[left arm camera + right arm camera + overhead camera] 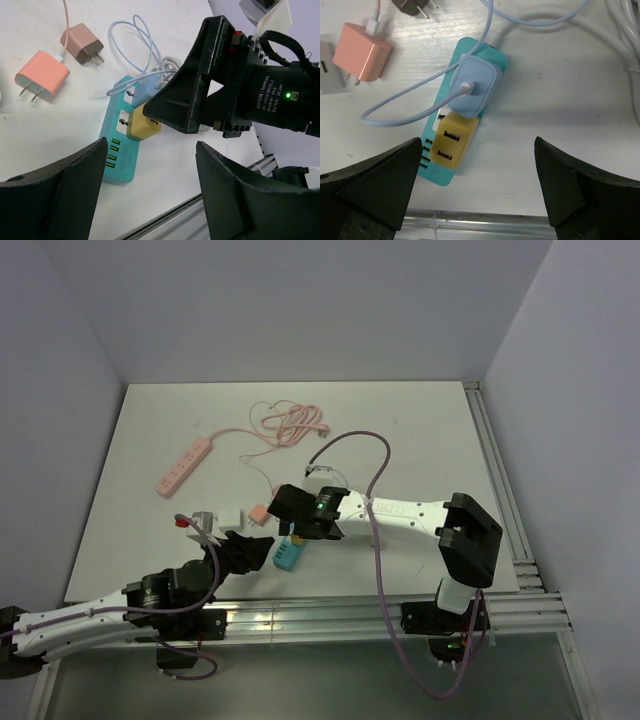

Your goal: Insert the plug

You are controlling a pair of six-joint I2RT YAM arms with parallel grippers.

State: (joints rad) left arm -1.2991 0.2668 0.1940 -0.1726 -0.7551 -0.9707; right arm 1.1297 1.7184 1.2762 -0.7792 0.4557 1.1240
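Plug in question, the blue charger block [472, 90], sat on the teal power strip [434, 171] at the end where the strip's own cord leaves. Its pale blue cable [395, 107] looped off the strip's side. It looked seated in a socket, but I couldn't tell if the prongs were fully home. A yellow USB block [451, 142] was plugged in right next to it, touching it, toward the strip's USB end.

The right gripper [476, 150] hung directly over the strip, fingers spread wide and holding nothing. My guess was it had either let go or was lining up to press down. The left gripper [151, 145] sat just beside the strip on the near side, also spread wide and empty, pointed at the strip. That looked like a bracing position to keep the strip from sliding, though it wasn't touching it.

A pink charger [362, 52] and a brown charger [82, 45] lay loose on the table [420, 430], near the strip on its far-left side and well apart from any socket. A pink power strip [185, 465] and its coiled cord [285, 425] lay well away toward the back.

Judgement: insertion was done or almost done. If it wasn't, a straight downward push on the blue block was needed, with the risk of knocking the yellow block.
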